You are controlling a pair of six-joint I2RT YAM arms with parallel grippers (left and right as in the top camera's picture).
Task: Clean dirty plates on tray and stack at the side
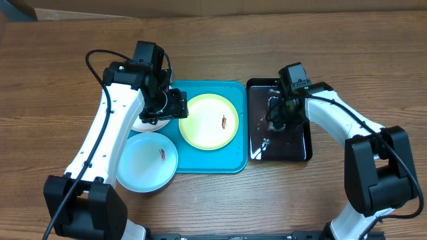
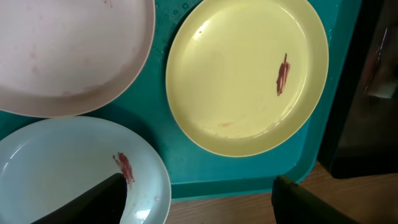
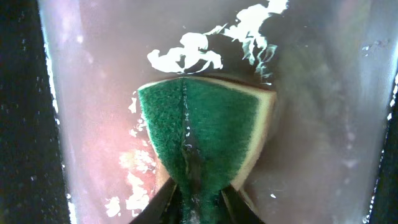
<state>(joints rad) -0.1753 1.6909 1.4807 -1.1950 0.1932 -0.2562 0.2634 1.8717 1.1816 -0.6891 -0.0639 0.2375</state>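
Observation:
The turquoise tray (image 1: pixel 200 160) lies at the table's centre. A plate with a lime-green rim (image 1: pixel 209 121) sits on it with a red-brown smear. A pale blue plate (image 1: pixel 147 162), also smeared, overlaps the tray's front left corner. A white plate (image 1: pixel 143 123) lies at the tray's left edge, mostly hidden under my left arm. My left gripper (image 1: pixel 173 105) hovers open and empty above the plates. The left wrist view shows the lime plate (image 2: pixel 245 74), blue plate (image 2: pixel 62 168), white plate (image 2: pixel 68 50), tray (image 2: pixel 249 177) and gripper (image 2: pixel 199 205). My right gripper (image 1: pixel 275 119) is shut on a green sponge (image 3: pixel 205 130).
A glossy black tray (image 1: pixel 301 150) stands right of the turquoise tray and holds wet, foamy liquid (image 3: pixel 186 59). The right gripper (image 3: pixel 196 208) holds the sponge down inside it. Bare wooden table surrounds both trays.

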